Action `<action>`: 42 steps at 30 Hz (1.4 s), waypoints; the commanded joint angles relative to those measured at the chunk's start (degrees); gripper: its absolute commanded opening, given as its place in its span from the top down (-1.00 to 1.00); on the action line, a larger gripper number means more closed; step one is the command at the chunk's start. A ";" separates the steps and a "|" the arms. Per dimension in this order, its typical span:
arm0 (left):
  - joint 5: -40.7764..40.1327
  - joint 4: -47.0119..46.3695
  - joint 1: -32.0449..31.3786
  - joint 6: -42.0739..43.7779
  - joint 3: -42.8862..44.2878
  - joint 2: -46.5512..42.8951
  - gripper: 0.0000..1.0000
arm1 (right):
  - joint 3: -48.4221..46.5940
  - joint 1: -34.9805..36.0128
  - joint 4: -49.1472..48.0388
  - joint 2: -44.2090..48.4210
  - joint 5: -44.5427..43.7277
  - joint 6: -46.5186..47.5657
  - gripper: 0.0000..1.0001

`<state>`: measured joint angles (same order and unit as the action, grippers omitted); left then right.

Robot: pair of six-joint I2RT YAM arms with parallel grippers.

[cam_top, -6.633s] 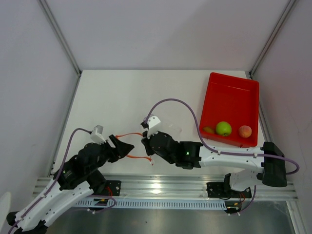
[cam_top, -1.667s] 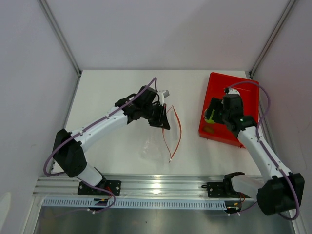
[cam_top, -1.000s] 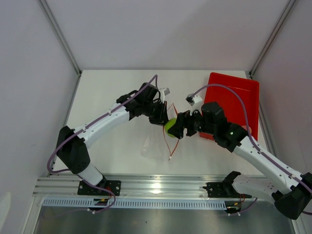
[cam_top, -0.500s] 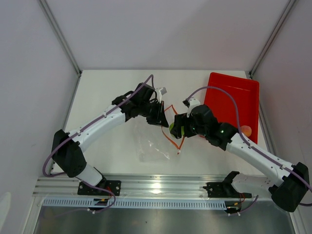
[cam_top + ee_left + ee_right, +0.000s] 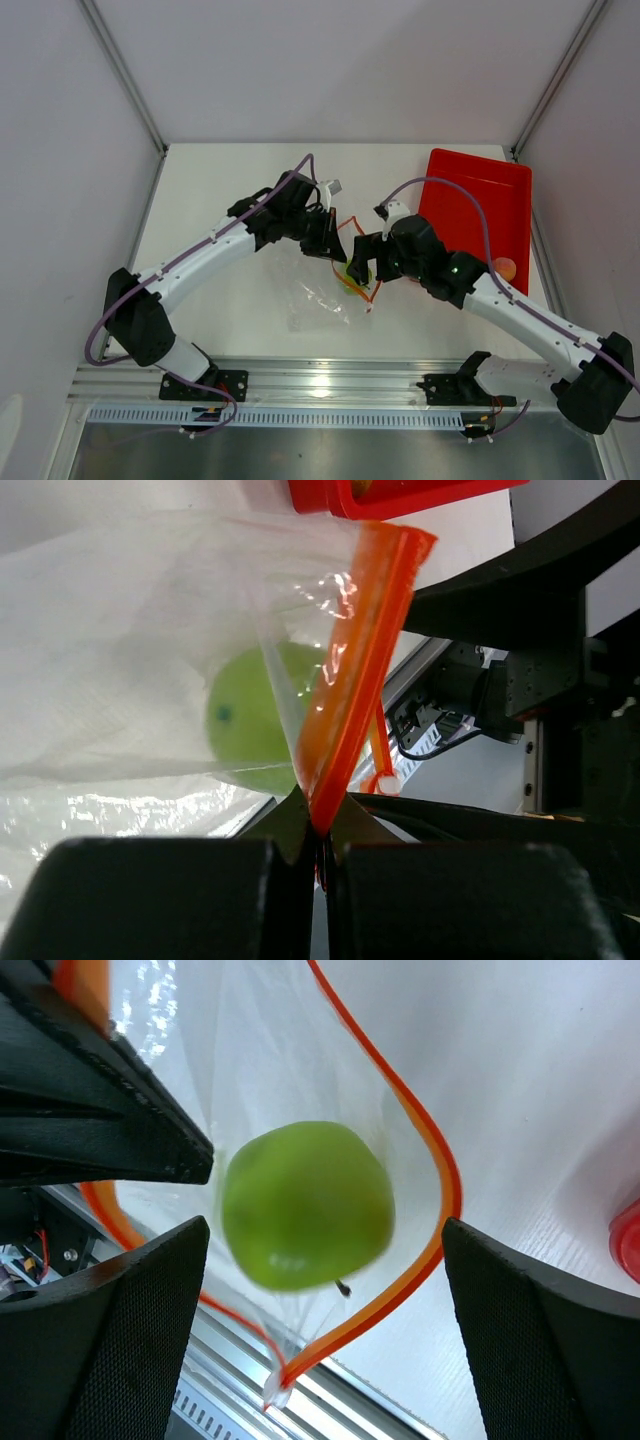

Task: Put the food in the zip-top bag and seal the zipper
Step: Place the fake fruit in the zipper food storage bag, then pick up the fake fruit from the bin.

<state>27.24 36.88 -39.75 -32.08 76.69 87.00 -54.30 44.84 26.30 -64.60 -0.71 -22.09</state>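
My left gripper (image 5: 328, 244) is shut on the orange-red zipper (image 5: 352, 680) and holds the mouth of the clear zip-top bag (image 5: 318, 300) up off the table. The zipper (image 5: 441, 1186) hangs as an open loop. A green apple (image 5: 305, 1205) is inside that loop, blurred, touching neither finger of my right gripper (image 5: 325, 1335), which stands wide open just above it. Through the plastic, the left wrist view shows the apple (image 5: 255, 720) inside the bag. From above, the apple (image 5: 355, 273) sits at the bag's mouth under my right gripper (image 5: 361, 264). An orange-pink peach (image 5: 505, 268) lies in the tray.
The red tray (image 5: 480, 195) stands at the right rear, beside my right forearm. The bag's lower part lies crumpled on the white table (image 5: 230, 180) in front of the left arm. A metal rail (image 5: 320, 385) runs along the near edge.
My right gripper has opened wider and let go of the apple, which has dropped into the bag's mouth. The left gripper has shut on the zipper and moved up and toward the middle.
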 commanded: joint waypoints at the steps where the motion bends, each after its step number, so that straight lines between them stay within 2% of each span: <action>1: 1.23 -1.81 -0.16 -0.44 -0.05 -1.40 0.99 | -4.14 -1.06 0.32 2.81 0.01 0.55 -0.99; 6: 1.23 -1.82 -0.16 -0.27 0.04 -1.66 0.99 | -5.20 -2.39 2.87 3.78 0.98 1.08 -0.99; 10: 0.53 -1.55 -0.07 -0.01 -0.74 -2.36 0.99 | -8.70 -6.33 7.17 5.45 -6.82 0.99 -0.99; 14: 0.44 -2.43 -0.07 0.17 -2.76 -3.24 0.99 | -11.08 -16.08 13.49 6.06 -11.76 -0.32 -0.98; 19: 0.70 -3.66 -0.16 0.70 -4.96 -5.25 0.99 | -10.65 -33.39 19.30 3.87 -14.67 -3.05 -0.99; 22: 0.53 -4.45 -0.07 1.31 -6.37 -7.36 0.99 | -7.14 -40.94 18.18 2.11 -12.66 -2.79 -0.98; 24: 0.62 -4.98 -0.15 1.84 -7.42 -8.16 0.99 | -4.51 -43.77 17.56 0.71 -14.75 -3.49 -0.97; 30: 4.21 -5.94 -0.07 1.93 -9.27 -11.15 0.99 | -1.69 -47.03 15.09 -3.86 -21.25 -4.81 -0.96; 37: 4.92 -6.74 -0.16 2.54 -11.55 -13.79 0.99 | 1.74 -52.30 10.97 -10.54 -23.11 -6.04 -0.97; 42: 6.50 -8.40 -0.07 1.84 -12.88 -14.49 0.99 | 1.40 -52.92 8.77 -14.23 -24.16 -8.23 -0.98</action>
<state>31.22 31.24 -39.75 -30.98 64.42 74.41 -52.56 -7.84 38.68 -77.30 -22.17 -27.75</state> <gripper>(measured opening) 0.005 0.989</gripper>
